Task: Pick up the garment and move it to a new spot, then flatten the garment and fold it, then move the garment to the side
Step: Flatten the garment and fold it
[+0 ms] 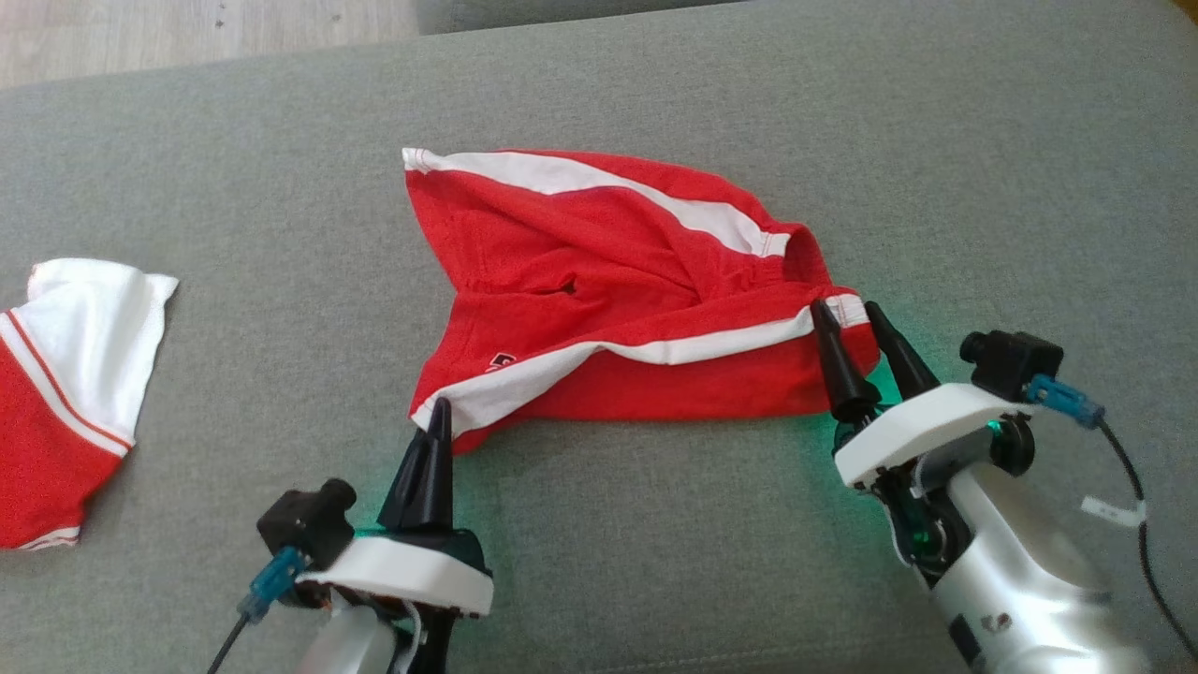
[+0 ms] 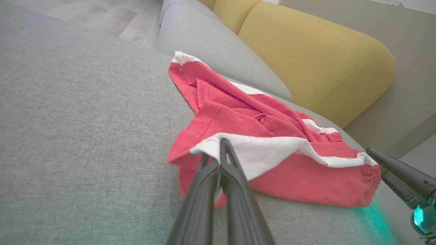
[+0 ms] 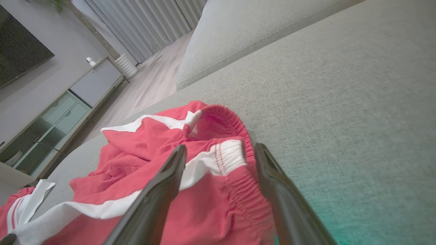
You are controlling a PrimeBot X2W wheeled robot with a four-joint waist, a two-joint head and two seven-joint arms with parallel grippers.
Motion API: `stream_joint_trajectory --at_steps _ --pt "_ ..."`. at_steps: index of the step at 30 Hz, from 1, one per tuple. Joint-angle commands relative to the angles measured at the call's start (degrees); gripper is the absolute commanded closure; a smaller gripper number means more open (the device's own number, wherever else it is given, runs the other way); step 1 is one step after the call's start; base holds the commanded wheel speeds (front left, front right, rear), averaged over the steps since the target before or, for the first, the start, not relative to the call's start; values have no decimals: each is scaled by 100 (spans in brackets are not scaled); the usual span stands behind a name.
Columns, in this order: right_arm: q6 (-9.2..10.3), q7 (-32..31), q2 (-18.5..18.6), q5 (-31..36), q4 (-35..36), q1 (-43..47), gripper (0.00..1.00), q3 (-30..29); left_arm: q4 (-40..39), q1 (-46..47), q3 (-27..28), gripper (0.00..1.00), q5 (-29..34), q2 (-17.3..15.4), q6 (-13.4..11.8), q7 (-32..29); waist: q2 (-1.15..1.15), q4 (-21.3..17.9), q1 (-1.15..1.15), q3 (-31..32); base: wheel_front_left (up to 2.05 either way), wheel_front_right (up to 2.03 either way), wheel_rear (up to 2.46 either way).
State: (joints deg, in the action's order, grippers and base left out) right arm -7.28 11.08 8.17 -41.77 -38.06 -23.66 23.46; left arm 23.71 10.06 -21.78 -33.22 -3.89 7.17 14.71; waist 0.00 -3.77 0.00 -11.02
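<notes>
While the left gripper (image 1: 438, 417) is pinched tight on the near white-striped corner of the red shorts (image 1: 599, 271), the right gripper (image 1: 848, 314) has its fingers wide apart, one on each side of the stretchy waist edge. The shorts lie crumpled in the middle of the grey sofa seat (image 1: 655, 562). The right fingers should close on that edge first. Then both arms should lift together, so no corner slips. Another red and white cloth (image 1: 65, 393) lies well apart on the left, out of the way.
</notes>
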Motion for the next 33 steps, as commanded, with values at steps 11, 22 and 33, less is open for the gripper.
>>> stream_joint_trajectory --at_steps 11,22,33 --pt "-21 -614 909 -1072 435 -414 0 1438 -86 31 236 100 91 35 32 29 0 43 0 52 0 0 0" --pt "-21 -574 1458 -1897 670 -666 0 2242 -78 8 253 100 101 54 32 29 0 94 0 25 0 0 0" --pt "-21 -271 1607 -2326 578 -946 100 2653 -71 31 275 100 151 59 32 29 0 86 0 -38 0 0 0"
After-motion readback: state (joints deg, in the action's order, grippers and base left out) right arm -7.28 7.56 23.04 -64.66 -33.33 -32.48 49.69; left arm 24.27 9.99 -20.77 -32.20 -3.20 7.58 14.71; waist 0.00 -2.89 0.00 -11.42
